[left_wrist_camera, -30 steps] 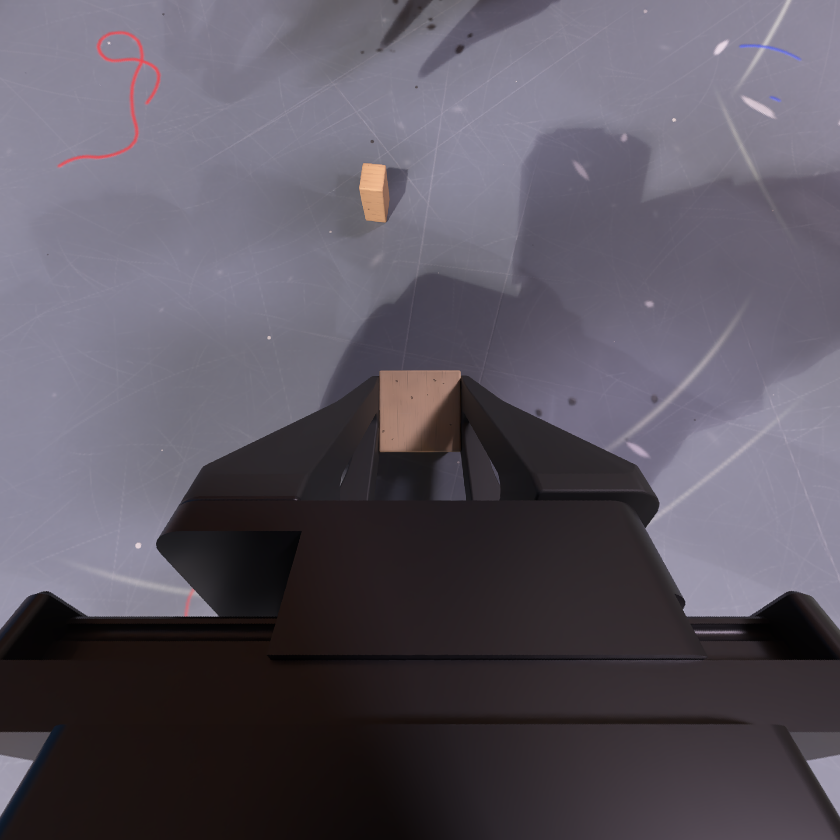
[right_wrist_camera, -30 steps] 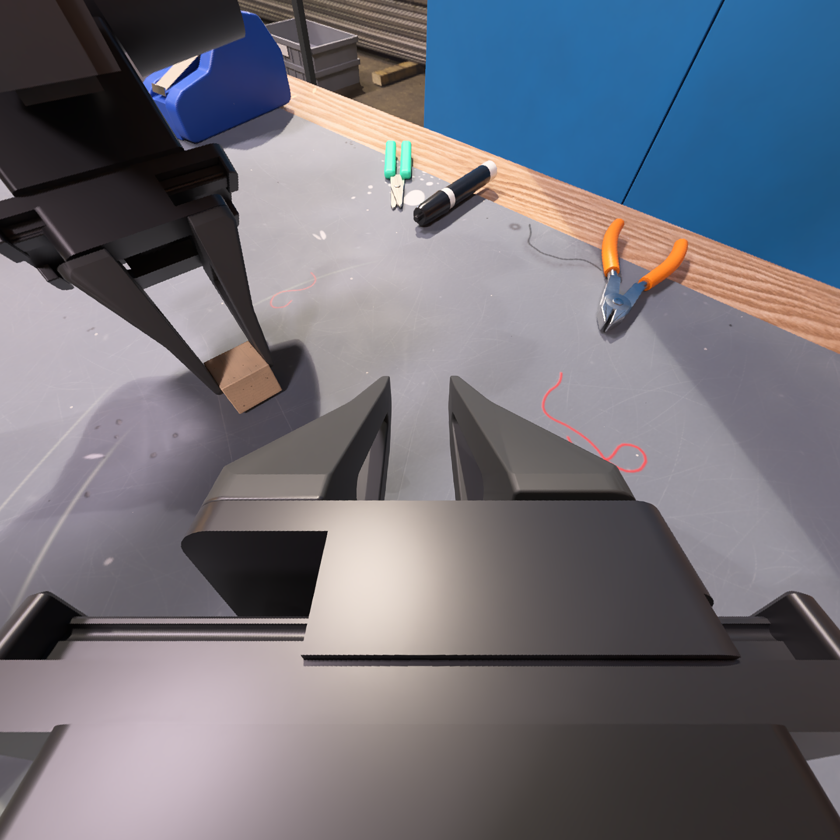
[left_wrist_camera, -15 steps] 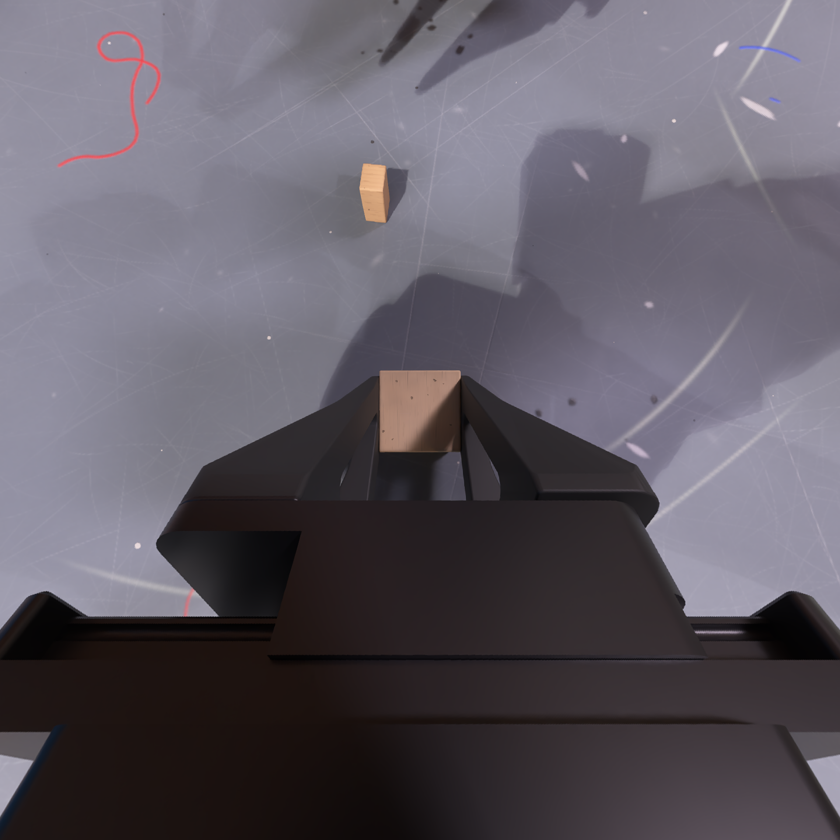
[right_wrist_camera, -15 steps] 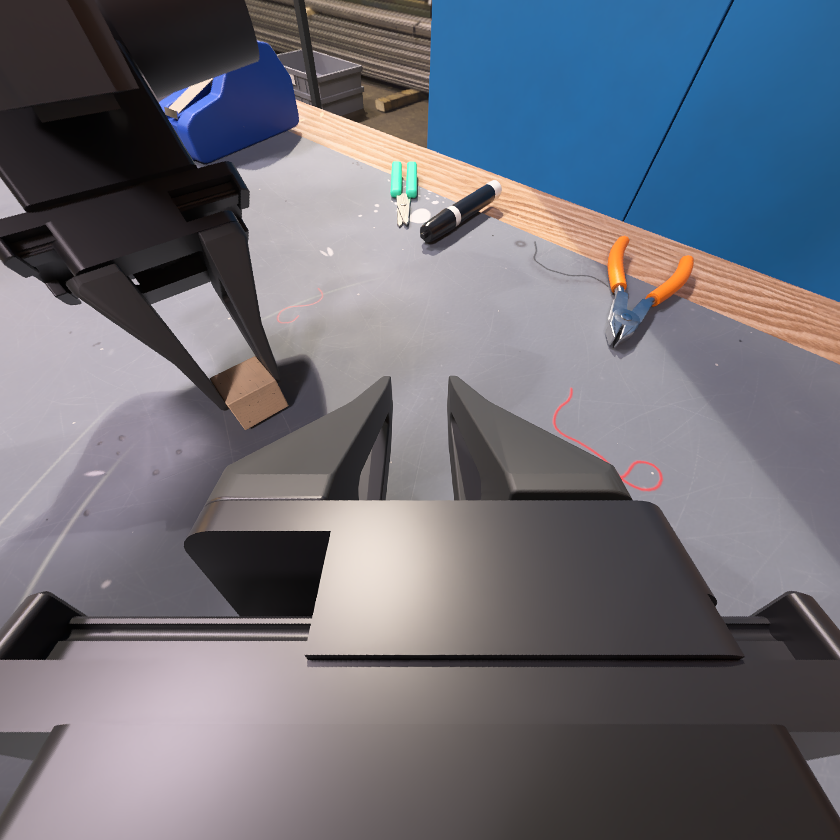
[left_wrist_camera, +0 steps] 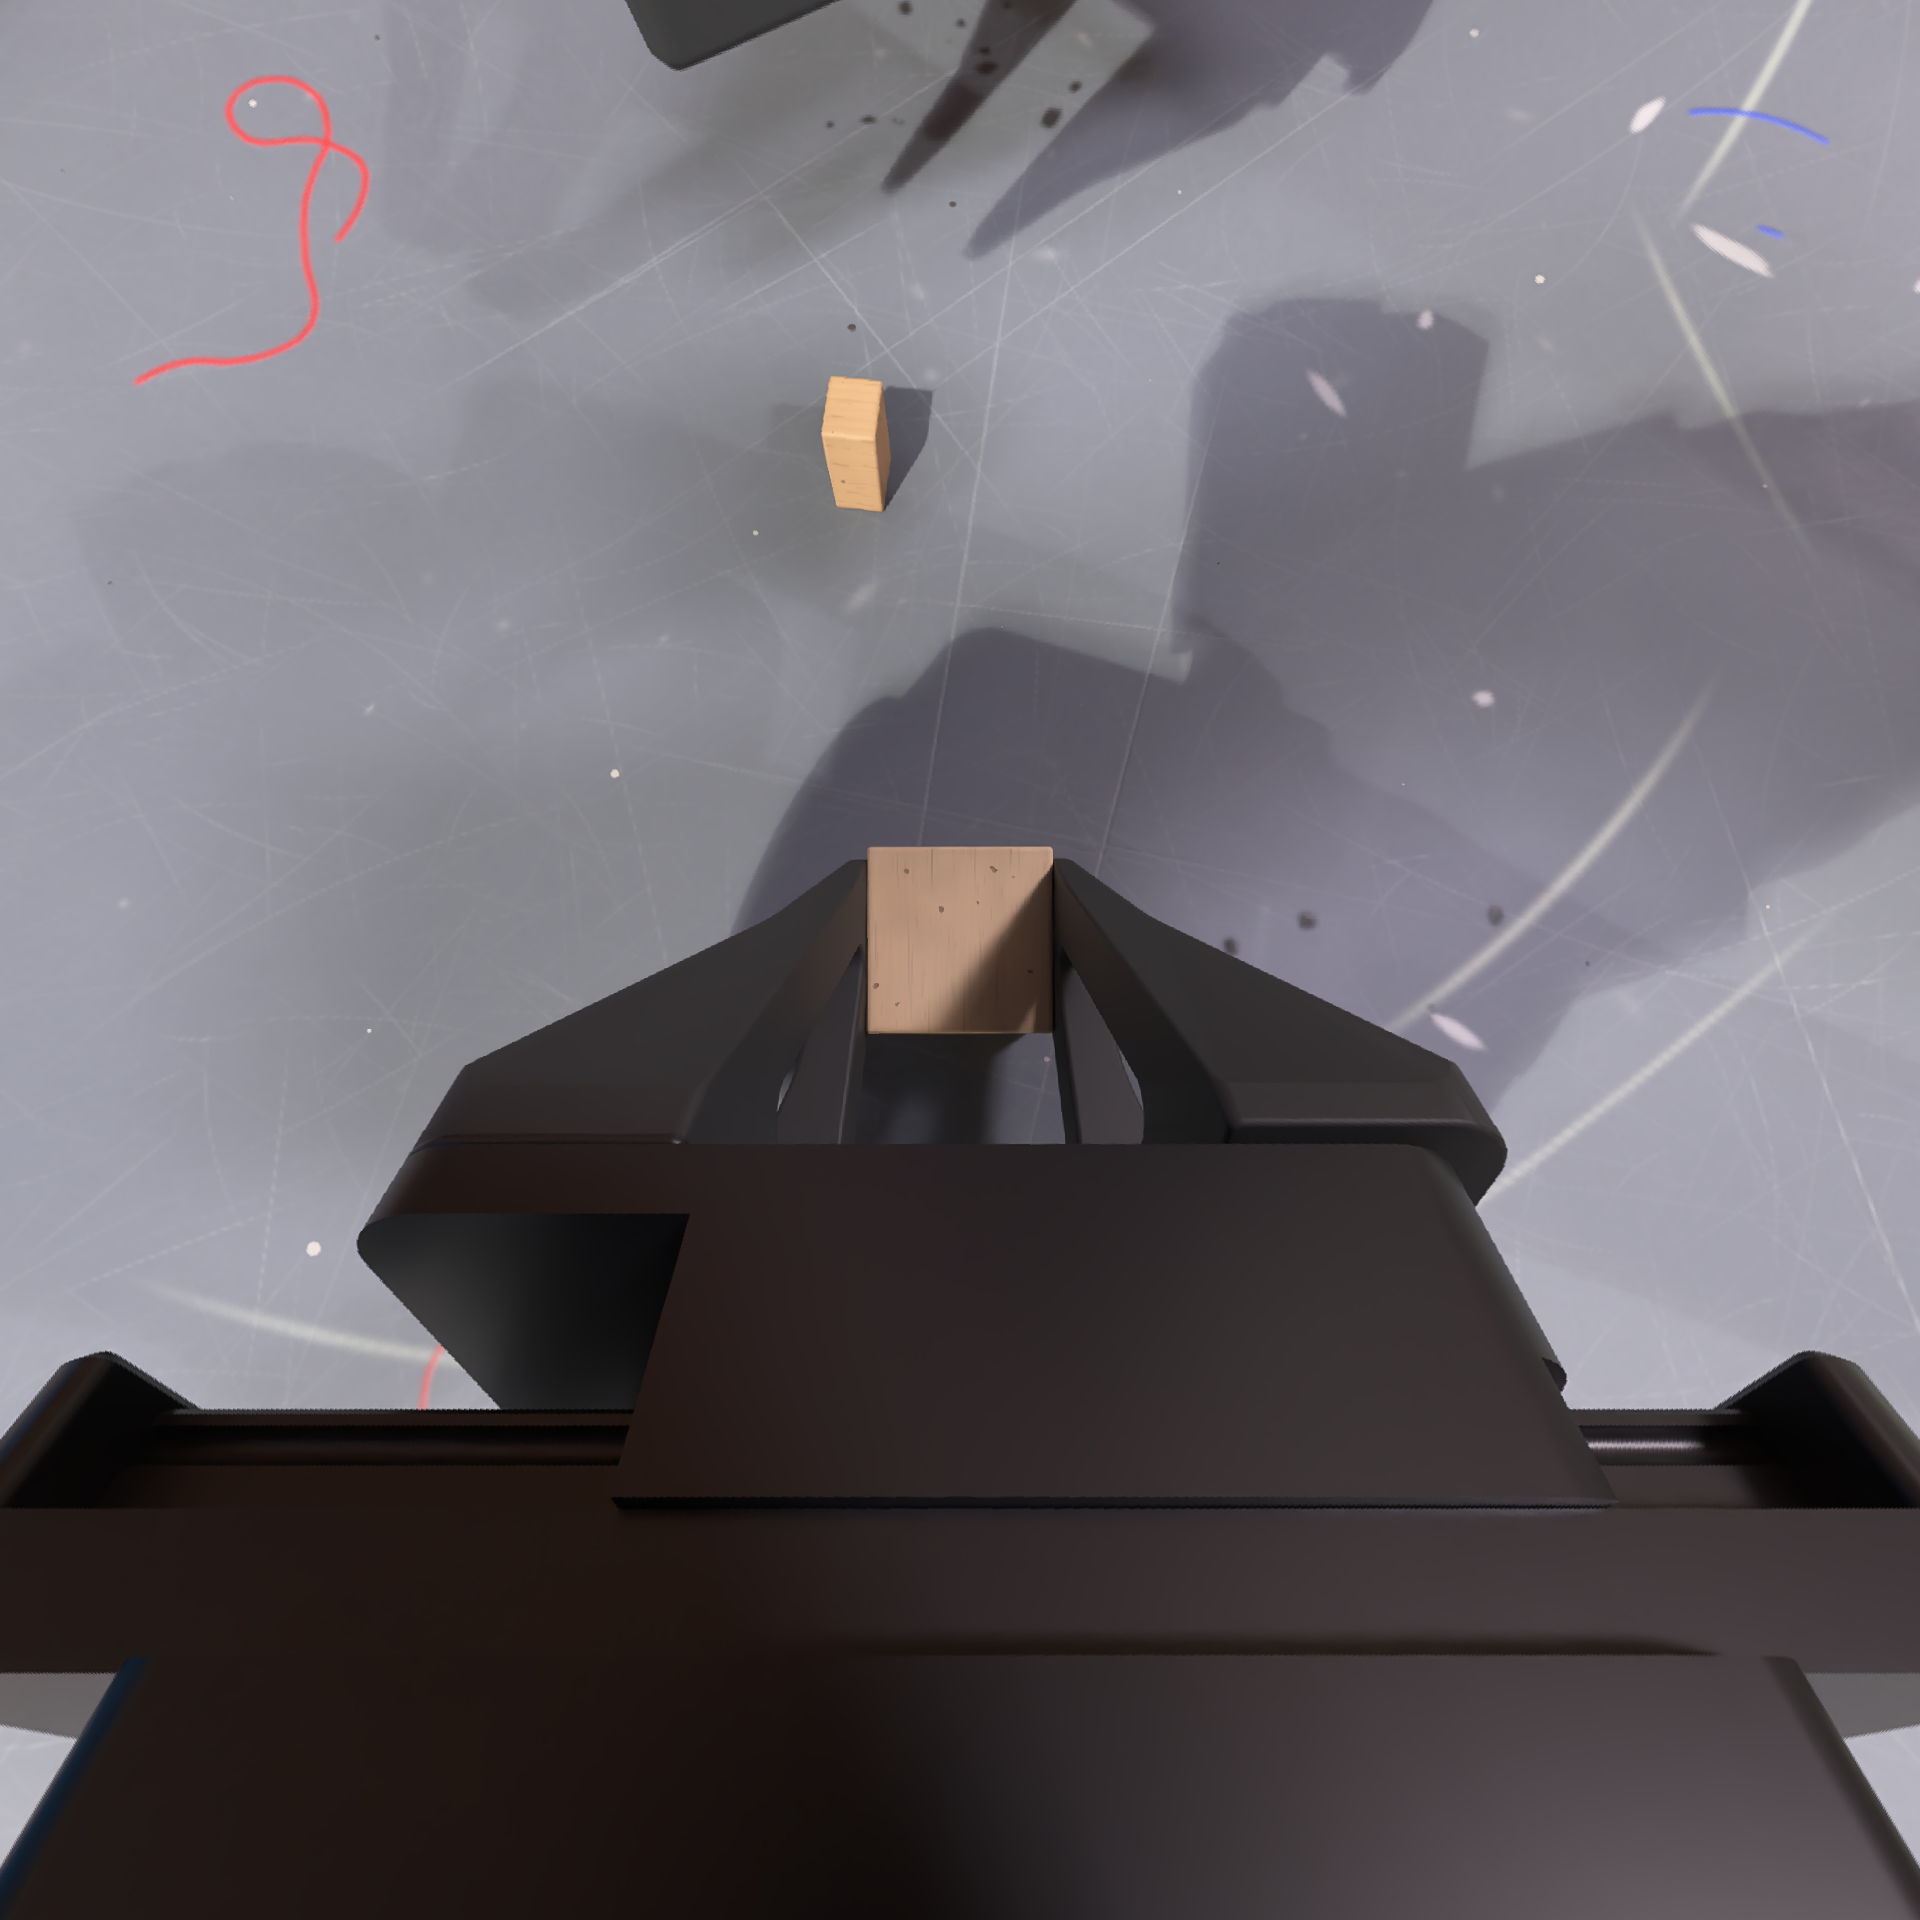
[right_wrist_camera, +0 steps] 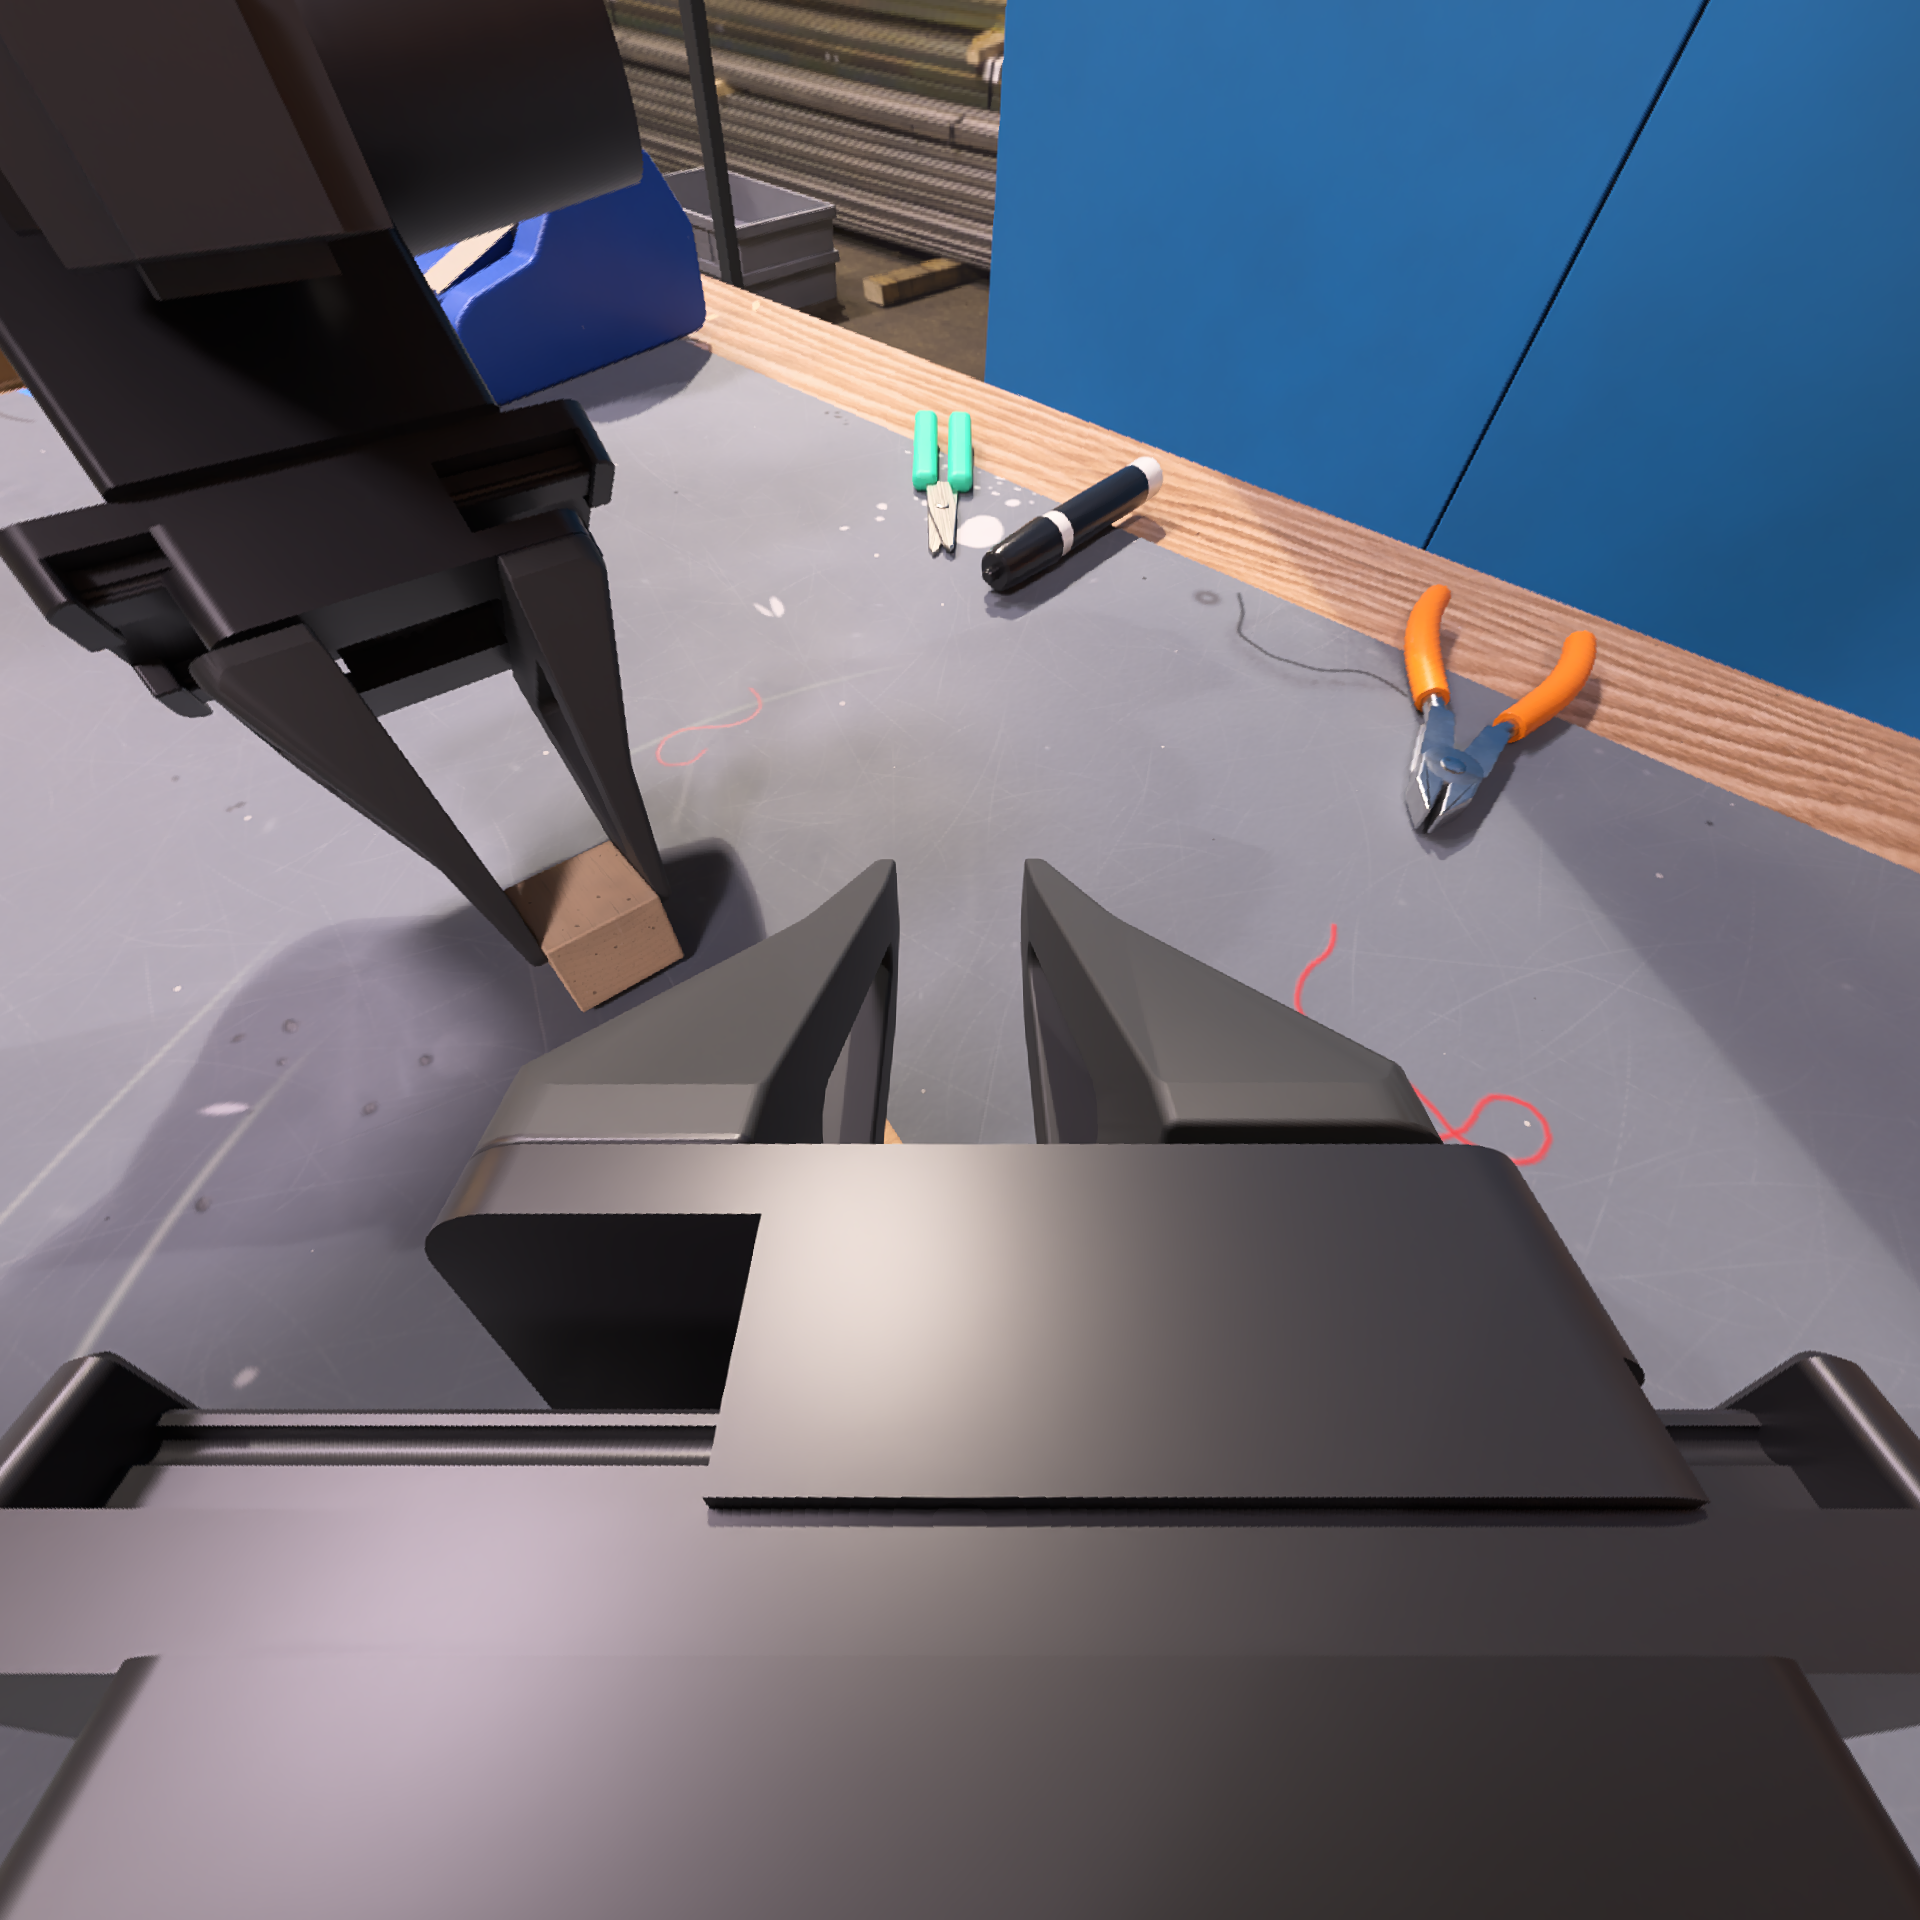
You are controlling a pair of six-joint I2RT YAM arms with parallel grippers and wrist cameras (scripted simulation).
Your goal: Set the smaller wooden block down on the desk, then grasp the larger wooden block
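Note:
My left gripper [left_wrist_camera: 960,862] is shut on the larger wooden block [left_wrist_camera: 960,935], a pale cube held between its fingertips. In the right wrist view the left gripper [right_wrist_camera: 592,925] points down and the larger block [right_wrist_camera: 608,925] rests on the grey desk [right_wrist_camera: 1039,748]. The smaller wooden block [left_wrist_camera: 854,445] stands upright and free on the desk, farther ahead in the left wrist view. My right gripper [right_wrist_camera: 959,868] is open and empty, above the desk to the right of the left gripper. Its fingers [left_wrist_camera: 977,94] show at the top of the left wrist view.
Along the desk's wooden edge [right_wrist_camera: 1299,540] lie green-handled snips [right_wrist_camera: 940,473], a black marker [right_wrist_camera: 1070,525] and orange pliers [right_wrist_camera: 1475,707]. A blue bin [right_wrist_camera: 582,301] stands at the back left. Red thread [right_wrist_camera: 1455,1101] lies beside my right gripper. Blue panels rise behind the desk.
My right gripper has moved, so the desk items sit lower in its view and its fingers now enter the top of the left wrist view. The left gripper and both blocks have not moved.

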